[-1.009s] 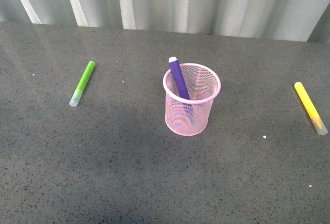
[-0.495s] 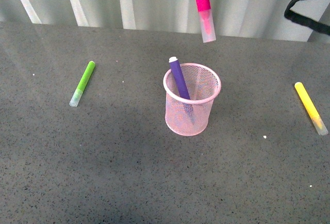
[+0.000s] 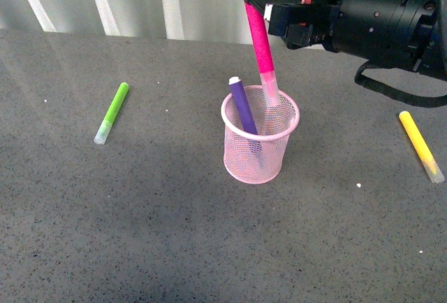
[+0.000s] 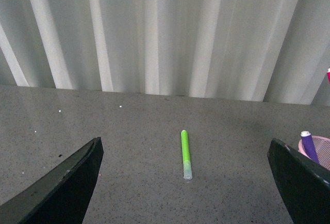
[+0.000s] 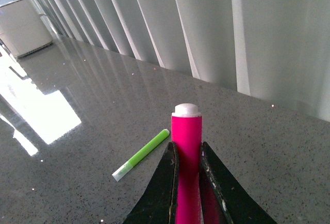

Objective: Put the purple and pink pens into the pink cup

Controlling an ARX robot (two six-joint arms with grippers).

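Note:
The pink cup [image 3: 260, 151], a mesh holder, stands mid-table with the purple pen [image 3: 242, 102] leaning inside it, tip up. My right gripper [image 3: 260, 1] reaches in from the upper right, shut on the pink pen [image 3: 259, 38]. The pen hangs nearly upright, its clear cap dipping just inside the cup's rim beside the purple pen. The right wrist view shows the pink pen [image 5: 186, 141] clamped between the fingers of the right gripper [image 5: 186, 168]. My left gripper [image 4: 184, 146] is open and holds nothing; the purple pen [image 4: 308, 144] and the pink cup [image 4: 323, 148] show at one edge of the left wrist view.
A lime-green marker [image 3: 112, 113] lies on the grey table to the cup's left, also in the wrist views [image 4: 185, 153] [image 5: 141, 155]. A yellow marker [image 3: 420, 146] lies at the far right. White curtains [image 3: 195, 3] hang behind the table's far edge.
The right arm came into view from the top right and lowered the pink pen; its cap went from hanging above the cup to just inside the rim. The rest stayed put.

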